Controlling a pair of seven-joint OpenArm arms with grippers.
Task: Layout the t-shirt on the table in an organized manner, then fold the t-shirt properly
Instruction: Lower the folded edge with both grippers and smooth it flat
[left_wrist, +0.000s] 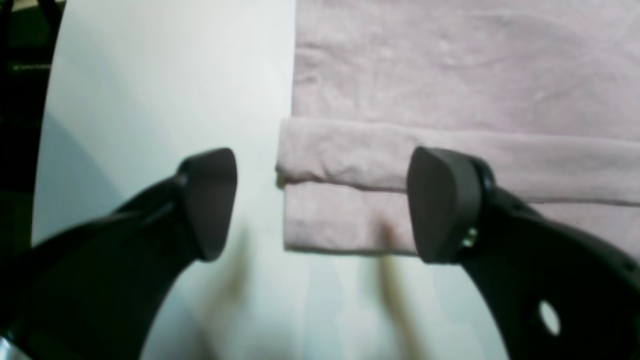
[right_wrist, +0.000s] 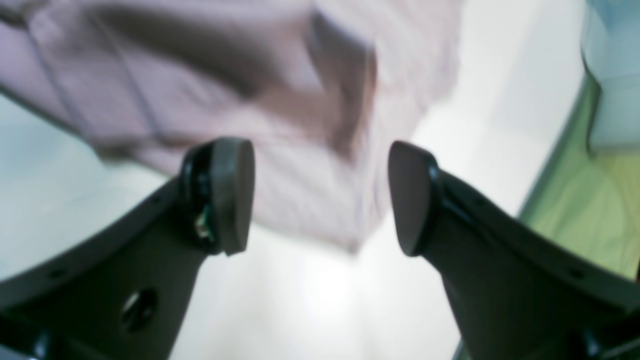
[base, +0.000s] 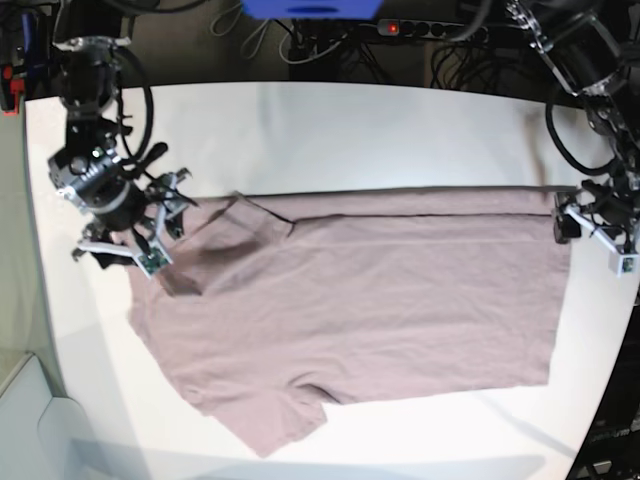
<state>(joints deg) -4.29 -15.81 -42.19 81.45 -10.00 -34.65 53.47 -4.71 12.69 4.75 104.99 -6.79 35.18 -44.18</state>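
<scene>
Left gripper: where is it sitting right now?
In the base view, the black left gripper is at the right side, over the far-right corner of the dusty-pink cloth t-shirt, its jaws apart with the folded edge's end between them.

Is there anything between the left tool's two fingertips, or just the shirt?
The t-shirt lies below, but nothing is gripped between the open fingertips of the left tool. The left wrist view shows that.
</scene>
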